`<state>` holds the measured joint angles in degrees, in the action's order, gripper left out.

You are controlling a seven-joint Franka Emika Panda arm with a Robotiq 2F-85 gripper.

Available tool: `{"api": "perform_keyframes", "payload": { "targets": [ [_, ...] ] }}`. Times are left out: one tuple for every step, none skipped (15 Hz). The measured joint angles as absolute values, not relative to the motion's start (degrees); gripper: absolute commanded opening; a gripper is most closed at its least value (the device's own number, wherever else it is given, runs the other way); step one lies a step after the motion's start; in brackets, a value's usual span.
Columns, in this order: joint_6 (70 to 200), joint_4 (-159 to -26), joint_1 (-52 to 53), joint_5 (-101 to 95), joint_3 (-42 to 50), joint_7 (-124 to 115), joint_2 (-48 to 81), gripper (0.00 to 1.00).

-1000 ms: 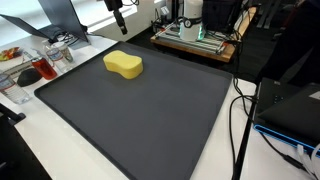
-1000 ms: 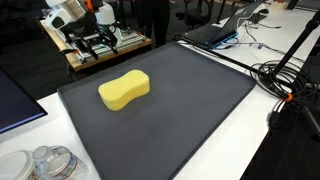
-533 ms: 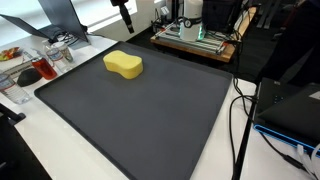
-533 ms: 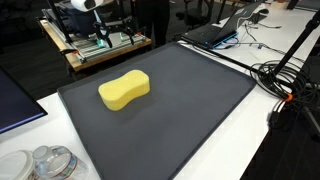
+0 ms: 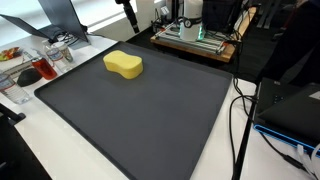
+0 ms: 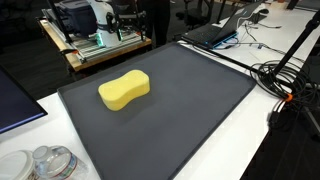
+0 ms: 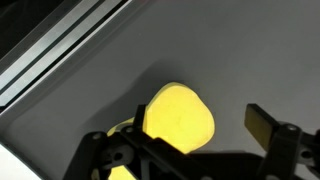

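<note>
Drifting sideways since earlier, claw (image 7: 176, 130) wide open above yellow sponge (image 5: 123, 65); sponge unmoved on dark mat (image 5: 150, 120).

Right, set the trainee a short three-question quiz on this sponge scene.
1. True or false: the tool is shut on the yellow sponge.
2. Pick one. The yellow sponge lies on: A) a plate, B) the dark mat, C) a laptop.
3. Fill in: in the wrist view the jaws of the tool stand ___, with the yellow sponge showing below the gap between them.

Key: 1 false, the tool hangs above it and apart from it; 2 B; 3 open.
</note>
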<state>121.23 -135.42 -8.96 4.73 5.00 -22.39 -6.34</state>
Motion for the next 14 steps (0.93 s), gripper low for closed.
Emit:
{"api": "perform_keyframes", "payload": {
  "targets": [
    [121.23, -135.42, -8.99, 4.71, 5.02, -22.39, -6.31, 1.00],
    [121.22, -135.42, -9.00, 4.69, 5.02, -22.39, -6.28, 1.00],
    [121.23, -135.43, -8.99, 4.69, 5.02, -22.39, -6.26, 1.00],
    [121.24, -135.43, -8.99, 4.71, 5.08, -22.28, -6.22, 1.00],
    [121.45, -135.42, -9.03, 4.72, 5.31, -22.26, -6.11, 1.00],
    [121.65, -135.42, -9.19, 4.74, 5.79, -22.02, -5.86, 1.00],
    [121.82, -135.41, -9.48, 4.82, 6.51, -21.40, -5.39, 1.00],
    [122.22, -135.40, -9.91, 4.99, 7.43, -20.34, -4.64, 1.00],
    [122.70, -135.38, -10.42, 5.19, 8.43, -18.87, -3.69, 1.00],
    [123.32, -135.34, -11.00, 5.55, 9.47, -17.18, -2.50, 1.00],
    [124.13, -135.30, -11.62, 6.25, 10.45, -15.47, -1.18, 1.00],
    [125.34, -135.23, -12.25, 7.21, 11.33, -13.95, 0.27, 1.00],
    [126.66, -135.10, -12.85, 8.67, 12.05, -12.37, 1.81, 1.00],
    [127.73, -134.76, -13.39, 10.48, 12.62, -10.78, 3.55, 1.00]
  ]
}}
